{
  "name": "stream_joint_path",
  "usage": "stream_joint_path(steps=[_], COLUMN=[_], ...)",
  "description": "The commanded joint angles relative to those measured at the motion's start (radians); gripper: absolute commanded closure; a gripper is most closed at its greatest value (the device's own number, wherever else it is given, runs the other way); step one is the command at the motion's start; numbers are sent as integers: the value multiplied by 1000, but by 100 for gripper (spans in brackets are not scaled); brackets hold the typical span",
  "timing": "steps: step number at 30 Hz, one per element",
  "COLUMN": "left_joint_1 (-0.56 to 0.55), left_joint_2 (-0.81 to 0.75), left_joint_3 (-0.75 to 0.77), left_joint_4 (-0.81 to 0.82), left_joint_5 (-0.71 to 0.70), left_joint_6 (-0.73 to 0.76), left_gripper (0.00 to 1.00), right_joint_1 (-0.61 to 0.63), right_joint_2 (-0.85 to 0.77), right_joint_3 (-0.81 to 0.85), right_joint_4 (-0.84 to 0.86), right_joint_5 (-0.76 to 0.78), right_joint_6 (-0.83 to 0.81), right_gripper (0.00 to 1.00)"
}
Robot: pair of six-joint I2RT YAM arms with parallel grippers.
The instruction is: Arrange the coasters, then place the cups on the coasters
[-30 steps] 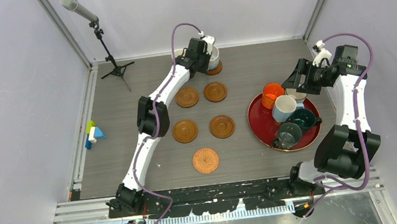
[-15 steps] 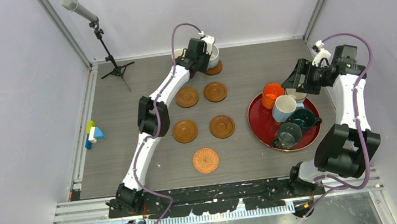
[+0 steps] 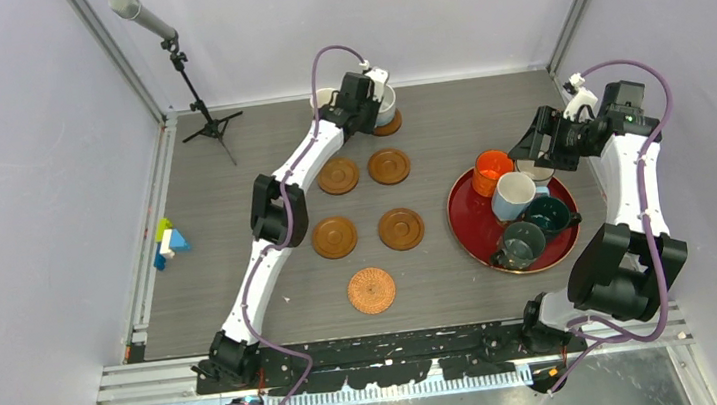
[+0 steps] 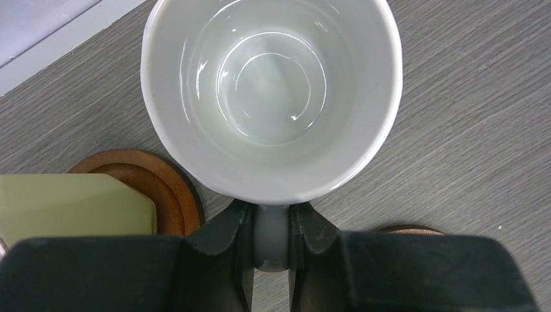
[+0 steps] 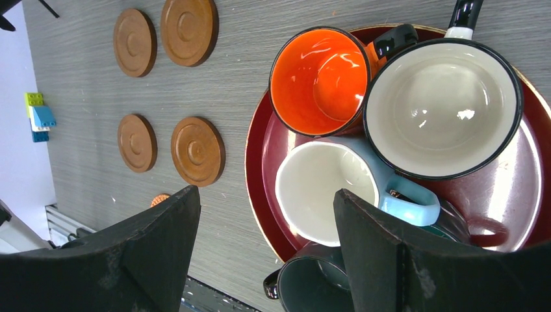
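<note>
My left gripper (image 4: 271, 227) is shut on the handle of a white cup (image 4: 269, 97), holding it upright at the back of the table (image 3: 376, 100). A wooden coaster (image 3: 390, 125) shows partly under it. To its left, a pale yellow cup (image 4: 71, 208) stands on another coaster (image 4: 175, 195). Several bare wooden coasters (image 3: 338, 175) lie mid-table, with a woven one (image 3: 372, 290) nearest me. My right gripper (image 5: 265, 192) hangs open over the red tray (image 5: 260, 169). The tray holds an orange cup (image 5: 318, 81), a cream cup (image 5: 442, 107), a white-and-blue cup (image 5: 325, 192) and dark cups (image 3: 547, 215).
A microphone stand (image 3: 192, 89) stands at the back left. Toy blocks (image 3: 167, 243) lie by the left wall. Walls close in the table on three sides, and the tray sits close to the right wall.
My left gripper has lowered slightly with the white cup in it. The right arm has not moved.
</note>
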Motion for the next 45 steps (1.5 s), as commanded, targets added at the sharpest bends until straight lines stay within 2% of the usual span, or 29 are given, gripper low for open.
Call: stream_joint_path(steps=[1, 15, 20, 26, 29, 37, 41, 45], left_joint_1=[5, 4, 4, 2, 1, -47, -107, -226], left_joint_2=[-45, -73, -78, -150, -234, -508, -604, -718], left_joint_3=[58, 22, 23, 8, -56, -285, -393, -590], left_joint_4=[129, 121, 121, 77, 61, -8, -88, -98], left_joint_5=[10, 10, 10, 39, 46, 117, 196, 239], left_joint_6=[1, -33, -40, -53, -61, -19, 42, 94], left_gripper=[81, 72, 66, 32, 24, 21, 23, 26], right_joint_1=[4, 4, 4, 6, 9, 9, 6, -18], right_joint_2=[4, 5, 6, -2, -9, -45, -73, -107], right_joint_3=[10, 10, 10, 8, 6, 17, 29, 41], right_joint_4=[27, 27, 26, 27, 25, -10, -63, -91], right_joint_5=[-3, -5, -6, -5, 5, 32, 57, 85], right_joint_6=[-4, -4, -3, -4, -7, -32, -73, -90], right_gripper=[20, 20, 20, 21, 20, 21, 20, 20])
